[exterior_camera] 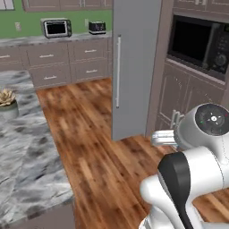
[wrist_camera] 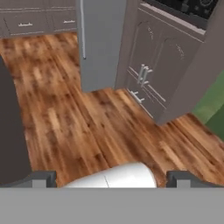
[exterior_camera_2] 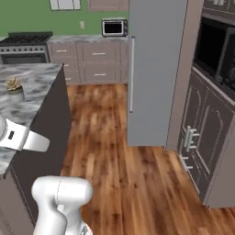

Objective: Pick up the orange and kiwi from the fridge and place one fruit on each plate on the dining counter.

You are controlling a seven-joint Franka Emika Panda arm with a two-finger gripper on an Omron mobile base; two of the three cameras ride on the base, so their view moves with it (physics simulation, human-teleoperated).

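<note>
Fridge [exterior_camera: 134, 67] stands shut, grey steel side and door facing the room, one long vertical bar handle [exterior_camera: 118, 71] on it. No shelves or fruit on show with the door closed.

Landmark for all that follows: the fridge.

Pincer [wrist_camera: 111, 177] is in the hand view, tips spread wide apart with nothing between them; it looks down on the wood floor [wrist_camera: 87, 127] in front of the fridge, well short of the door.

Left of the fridge, across a strip of floor, is the dining tabletop [exterior_camera: 27, 147], grey-and-white marble over a dark base. A small potted succulent [exterior_camera: 6, 100] sits on its far part.

Behind and left of the fridge, a wall counter with grey drawers [exterior_camera: 67, 58] carries a toaster oven [exterior_camera: 57, 27] and a toaster [exterior_camera: 97, 27]. In the right base view a stove [exterior_camera_2: 25, 48] stands at that counter's left end.

Right of the fridge, tall grey cabinet doors [exterior_camera_2: 204, 133] with a black built-in oven [exterior_camera: 199, 42] above them.
</note>
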